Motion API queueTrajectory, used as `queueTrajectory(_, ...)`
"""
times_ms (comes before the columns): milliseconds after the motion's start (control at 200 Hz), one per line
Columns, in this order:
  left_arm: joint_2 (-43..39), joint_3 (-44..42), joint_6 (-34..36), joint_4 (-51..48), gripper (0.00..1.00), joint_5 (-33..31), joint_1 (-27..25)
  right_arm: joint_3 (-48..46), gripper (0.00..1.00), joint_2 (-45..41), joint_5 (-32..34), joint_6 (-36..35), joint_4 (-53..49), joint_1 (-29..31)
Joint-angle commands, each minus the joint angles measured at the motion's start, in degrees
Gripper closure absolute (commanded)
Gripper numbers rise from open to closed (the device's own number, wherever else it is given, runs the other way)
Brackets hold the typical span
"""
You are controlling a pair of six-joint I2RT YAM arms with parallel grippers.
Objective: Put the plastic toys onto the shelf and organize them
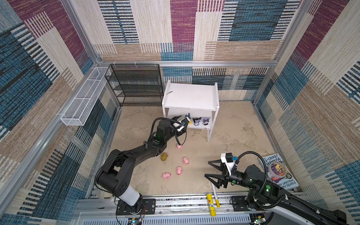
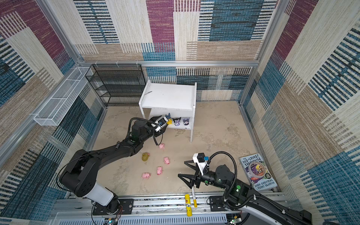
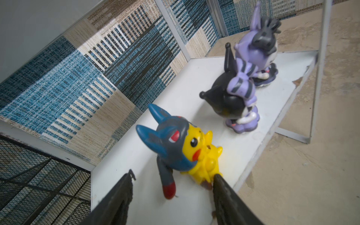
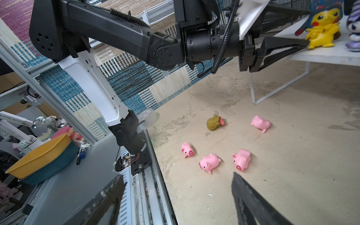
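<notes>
The white shelf (image 1: pixel 191 97) stands at the back. On its lower board (image 3: pixel 175 93) the yellow figure with the blue hood (image 3: pixel 187 144) stands upright beside two black-and-purple figures (image 1: pixel 196 121) (image 1: pixel 206 121). My left gripper (image 3: pixel 174 175) is open at that board's front left. One fingertip (image 3: pixel 219 180) touches the yellow figure's foot and the other is apart from it. Several pink pigs (image 1: pixel 185 160) and an olive-green toy (image 1: pixel 164 156) lie on the floor. My right gripper (image 1: pixel 207 169) hovers open to the right of the pigs, holding nothing.
A black mesh rack (image 1: pixel 134 85) and a long white wire basket (image 1: pixel 83 99) are at the back left. A book with a round tub on it (image 1: pixel 278 169) lies at the right. A yellow tube (image 1: pixel 211 204) and a marker (image 1: pixel 216 196) rest on the front rail.
</notes>
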Motion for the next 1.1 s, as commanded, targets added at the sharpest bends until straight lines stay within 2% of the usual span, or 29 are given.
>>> queueTrajectory(0, -0.7, -0.4, 0.8, 2.3, 0.33, -0.6, -0.1, -0.3, 0.13, 0.0, -0.1, 0.4, 1.2, 0.0)
queueTrajectory(356, -2.5, 0.0, -0.5, 0.4, 0.33, 3.3, -0.1, -0.5, 0.13, 0.7, -0.2, 0.3, 2.0, 0.0)
queueTrajectory(1097, 1.0, 2.6, -1.6, 0.6, 0.33, 2.9, -0.8, -0.6, 0.13, 0.0, -0.1, 0.3, 1.5, 0.0)
